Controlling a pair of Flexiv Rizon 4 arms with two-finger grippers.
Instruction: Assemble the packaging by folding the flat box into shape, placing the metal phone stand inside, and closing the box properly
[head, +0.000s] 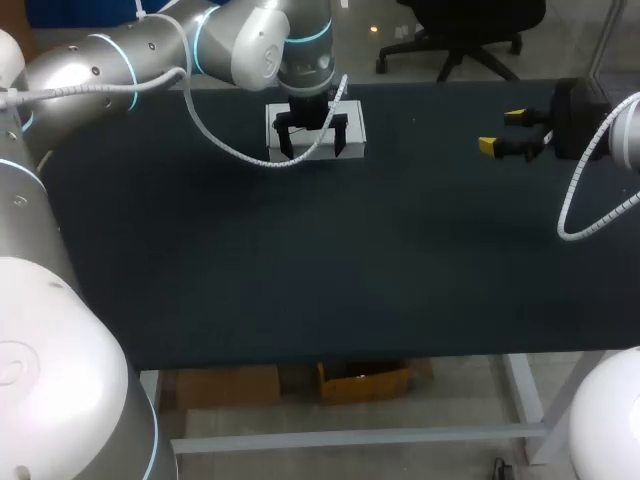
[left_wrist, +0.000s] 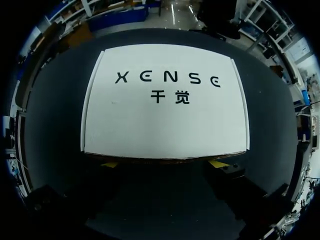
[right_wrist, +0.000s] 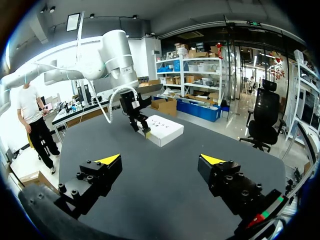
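Observation:
A white box (head: 356, 124) with dark print on its lid lies shaped and closed at the far middle of the table. My left gripper (head: 312, 139) hangs over it, open, with its black fingers spread across the box's near side. In the left wrist view the lid (left_wrist: 165, 105) fills the space ahead of the left gripper (left_wrist: 164, 164), whose yellow tips peek out at the near edge. My right gripper (head: 502, 132) is open with nothing in it, well off to the right above the table. From the right wrist, the right gripper (right_wrist: 160, 160) faces the box (right_wrist: 165, 130). No metal phone stand shows.
The dark table mat (head: 300, 260) stretches bare from the box to the front edge and between the two arms. A white cable loops down from my left arm (head: 150, 60) beside the box.

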